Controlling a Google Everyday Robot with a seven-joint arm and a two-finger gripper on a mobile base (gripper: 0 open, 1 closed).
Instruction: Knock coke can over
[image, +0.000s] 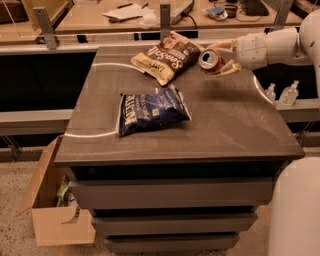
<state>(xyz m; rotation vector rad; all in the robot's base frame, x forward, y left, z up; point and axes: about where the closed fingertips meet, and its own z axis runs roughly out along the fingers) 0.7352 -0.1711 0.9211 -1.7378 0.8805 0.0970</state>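
Near the far right corner of the table (225, 115), the gripper (218, 60) pinches the coke can (210, 59), which is tilted with its silver top facing the front edge; light, stiff and slick, it probably topples most easily when pushed high on its side.

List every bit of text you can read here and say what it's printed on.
"Sea Salt": white script on the brown chip bag.
Blue chip bag: large pale lettering running sideways, too blurred to read.
Coke can: tipped with its top toward the camera, held in the gripper over the table's far right side; no lettering readable.
Papers on the far desk: nothing legible.
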